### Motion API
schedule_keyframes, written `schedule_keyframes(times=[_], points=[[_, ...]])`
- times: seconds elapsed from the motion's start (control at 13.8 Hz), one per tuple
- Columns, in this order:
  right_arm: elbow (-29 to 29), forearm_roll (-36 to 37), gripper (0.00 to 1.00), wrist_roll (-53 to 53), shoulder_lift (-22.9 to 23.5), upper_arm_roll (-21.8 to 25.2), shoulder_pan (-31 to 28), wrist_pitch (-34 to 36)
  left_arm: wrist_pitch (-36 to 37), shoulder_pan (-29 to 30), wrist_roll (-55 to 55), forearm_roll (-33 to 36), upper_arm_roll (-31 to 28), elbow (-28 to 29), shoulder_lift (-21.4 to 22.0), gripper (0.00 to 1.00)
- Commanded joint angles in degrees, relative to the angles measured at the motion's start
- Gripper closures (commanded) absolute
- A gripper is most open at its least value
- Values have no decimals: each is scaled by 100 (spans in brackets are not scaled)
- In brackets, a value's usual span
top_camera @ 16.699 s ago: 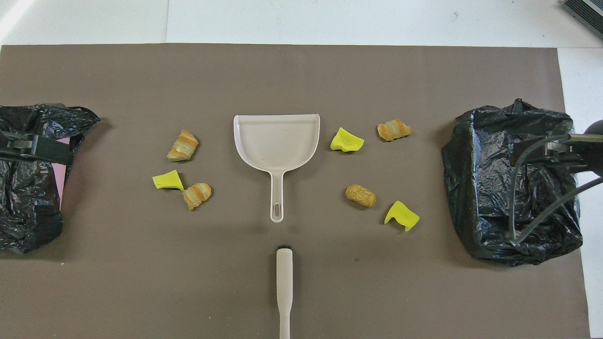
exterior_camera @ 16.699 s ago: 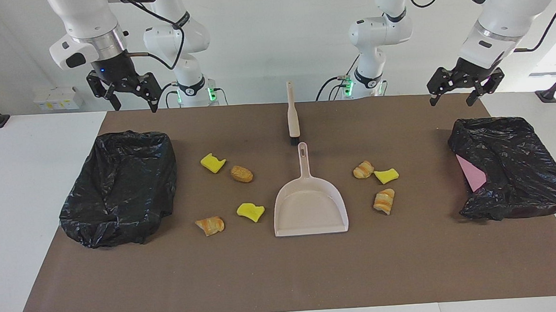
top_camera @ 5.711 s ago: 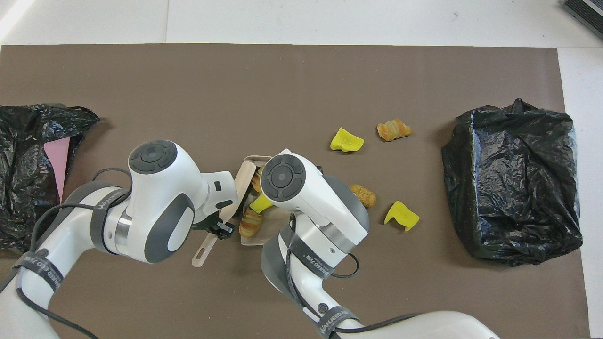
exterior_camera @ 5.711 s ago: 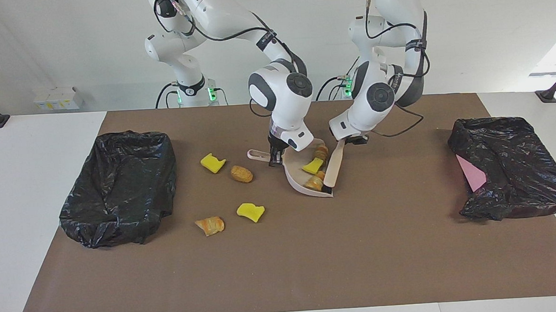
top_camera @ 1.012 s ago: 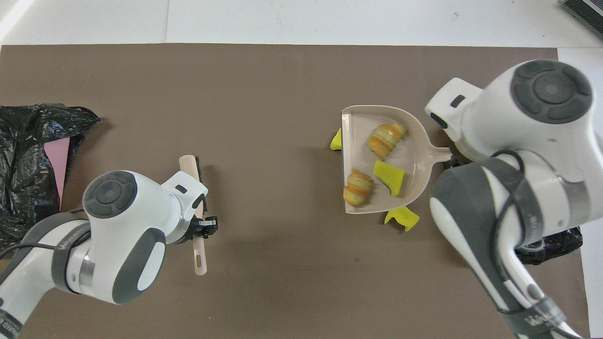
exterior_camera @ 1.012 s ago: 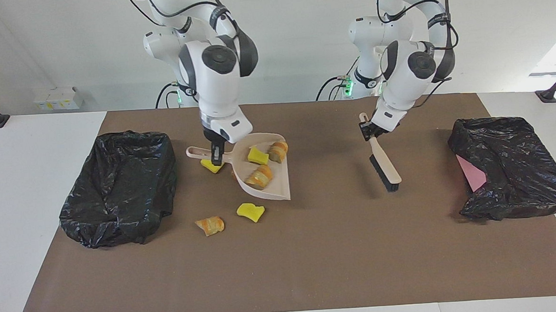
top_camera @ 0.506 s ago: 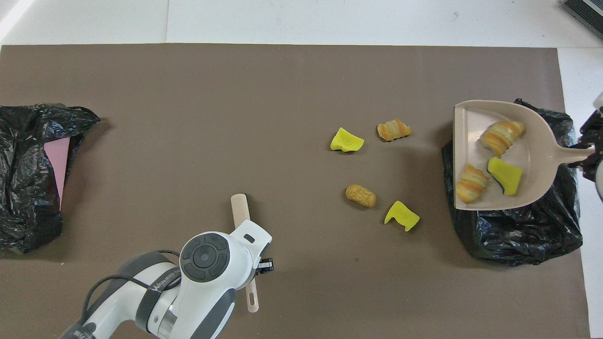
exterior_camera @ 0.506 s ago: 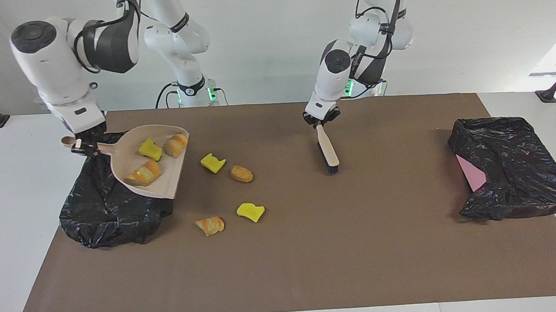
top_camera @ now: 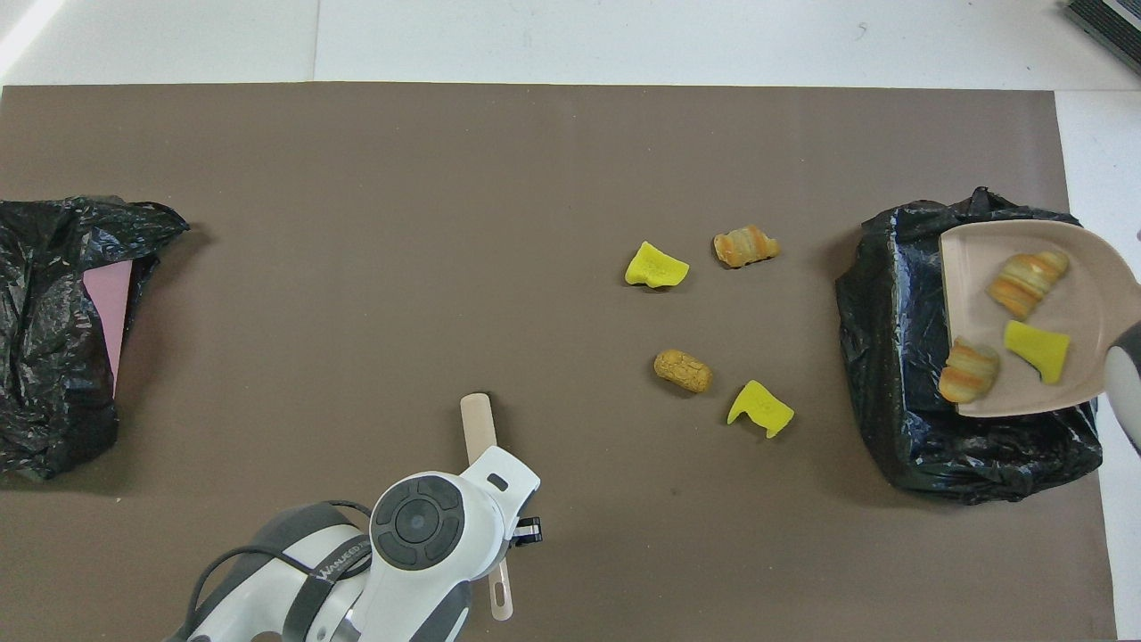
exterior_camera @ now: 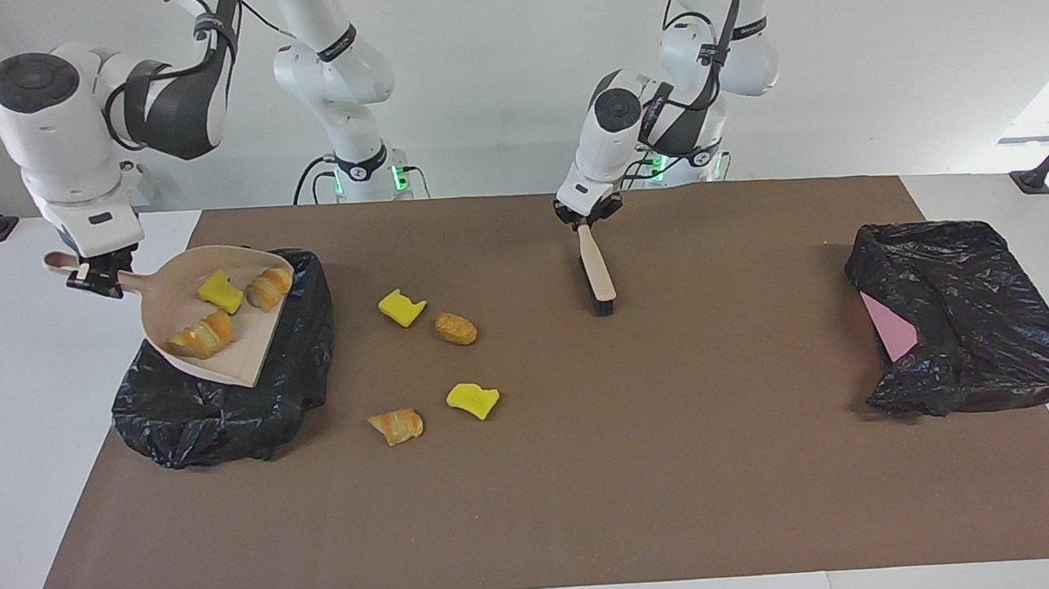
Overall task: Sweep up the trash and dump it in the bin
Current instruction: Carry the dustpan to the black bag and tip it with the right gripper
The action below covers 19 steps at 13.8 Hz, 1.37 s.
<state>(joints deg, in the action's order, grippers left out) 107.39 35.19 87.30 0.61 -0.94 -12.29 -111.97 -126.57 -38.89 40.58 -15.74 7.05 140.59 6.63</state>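
dustpan [exterior_camera: 212, 324] w/ 3 trash bits clamped in right gripper [exterior_camera: 102, 279] over black bin bag [exterior_camera: 225, 400]; left gripper [exterior_camera: 585, 218] clenched on brush [exterior_camera: 597, 277] handle.

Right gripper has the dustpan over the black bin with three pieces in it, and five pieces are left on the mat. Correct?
Not quite: four pieces remain on the mat, not five, as the overhead view shows. The rest holds: the right gripper holds the dustpan over the black bin with three pieces in it.
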Motion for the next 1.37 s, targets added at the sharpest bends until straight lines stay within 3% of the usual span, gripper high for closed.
schedule_keyframes(times=[0.0, 0.07, 0.14, 0.43, 0.58, 0.8, 1.01, 1.3], points=[[860, 1310, 100, -1387, -631, -55, 472, -1, -9, -268, 178, -105, -90, 197, 225, 94], [967, 1367, 100, -1443, -649, -55, 516, 122, 61, -259, 152, -105, -99, 179, 224, 44], [1055, 1446, 100, -1444, -667, -55, 534, 141, 79, -207, 160, -105, -107, 101, 164, 0], [1047, 2052, 100, -1540, -711, -108, 735, 491, 80, 609, -461, 36, -151, -390, -109, 0], [1029, 2526, 100, -1786, -728, -125, 868, 798, 71, 1083, -761, 438, -143, -550, -153, 0], [618, 2949, 100, -1770, -676, -125, 1131, 1440, -8, 1794, -1506, 651, -152, -804, -258, 0], [3, 2819, 100, -1752, -352, -152, 1395, 1591, 9, 2560, -2307, 713, -152, -1392, -644, 0], [-1208, 1652, 100, -1970, 368, -231, 1921, 2011, 44, 3509, -3440, 809, -152, -1911, -874, 0]])
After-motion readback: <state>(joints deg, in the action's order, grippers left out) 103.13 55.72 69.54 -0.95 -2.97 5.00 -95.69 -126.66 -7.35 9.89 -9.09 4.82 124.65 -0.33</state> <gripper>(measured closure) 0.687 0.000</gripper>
